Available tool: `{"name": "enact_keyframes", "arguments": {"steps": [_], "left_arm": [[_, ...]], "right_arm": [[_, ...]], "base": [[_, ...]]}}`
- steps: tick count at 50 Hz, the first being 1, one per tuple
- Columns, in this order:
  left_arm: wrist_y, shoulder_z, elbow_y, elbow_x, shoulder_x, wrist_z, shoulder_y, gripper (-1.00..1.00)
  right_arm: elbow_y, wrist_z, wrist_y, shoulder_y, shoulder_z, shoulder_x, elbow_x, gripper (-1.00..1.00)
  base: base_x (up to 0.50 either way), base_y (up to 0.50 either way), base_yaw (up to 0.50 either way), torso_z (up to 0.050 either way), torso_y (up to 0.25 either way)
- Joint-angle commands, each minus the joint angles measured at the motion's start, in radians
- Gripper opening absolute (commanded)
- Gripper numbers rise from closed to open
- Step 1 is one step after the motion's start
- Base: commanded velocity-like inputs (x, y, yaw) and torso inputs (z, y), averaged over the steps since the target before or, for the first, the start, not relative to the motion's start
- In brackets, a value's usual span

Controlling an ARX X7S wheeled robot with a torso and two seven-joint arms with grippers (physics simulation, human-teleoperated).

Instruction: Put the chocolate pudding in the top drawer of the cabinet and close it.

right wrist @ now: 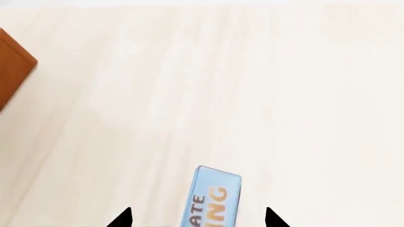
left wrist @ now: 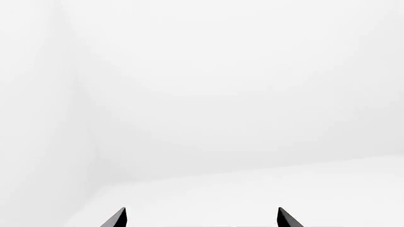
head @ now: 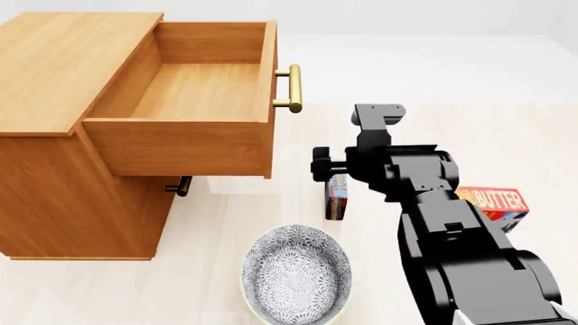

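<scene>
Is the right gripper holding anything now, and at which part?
Nothing is held: the right gripper stands open around the chocolate pudding, fingertips apart from its faces.

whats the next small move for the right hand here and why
Probably lower the right hand a little further and close it on the chocolate pudding. The right wrist view shows the box between two spread fingertips, not yet gripped. The head view shows the top drawer already pulled open and empty, so only the grasp remains before carrying it over.
</scene>
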State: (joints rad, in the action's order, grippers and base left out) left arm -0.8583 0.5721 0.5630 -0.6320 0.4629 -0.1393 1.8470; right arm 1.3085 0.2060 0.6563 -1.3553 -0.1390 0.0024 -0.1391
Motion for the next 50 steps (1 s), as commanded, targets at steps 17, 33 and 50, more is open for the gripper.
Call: {"name": "enact_keyframes", "arguments": {"steps": [17,33,50], "left_arm": [[-0.017,-0.006,0.003,-0.006,-0.001,-0.014,-0.007,1.0],[-0.027,-0.011,-0.004,-0.011,0.004,-0.02,-0.009,1.0],[-0.022,-0.016,0.003,-0.01,0.004,-0.025,-0.011,1.0]], "right_arm": [[0.0,-0.004,-0.001,0.012,-0.01,-0.001,-0.013,1.0],[0.0,-0.003,-0.001,0.015,-0.019,-0.001,-0.023,1.0],[0.0,-0.006,-0.007,0.02,-0.048,-0.001,-0.055,-1.0]], "base": [[0.0,0.0,0.0,0.0,-0.102],[0.0,0.0,0.0,0.0,-0.1],[0.0,0.0,0.0,0.0,-0.007]]}}
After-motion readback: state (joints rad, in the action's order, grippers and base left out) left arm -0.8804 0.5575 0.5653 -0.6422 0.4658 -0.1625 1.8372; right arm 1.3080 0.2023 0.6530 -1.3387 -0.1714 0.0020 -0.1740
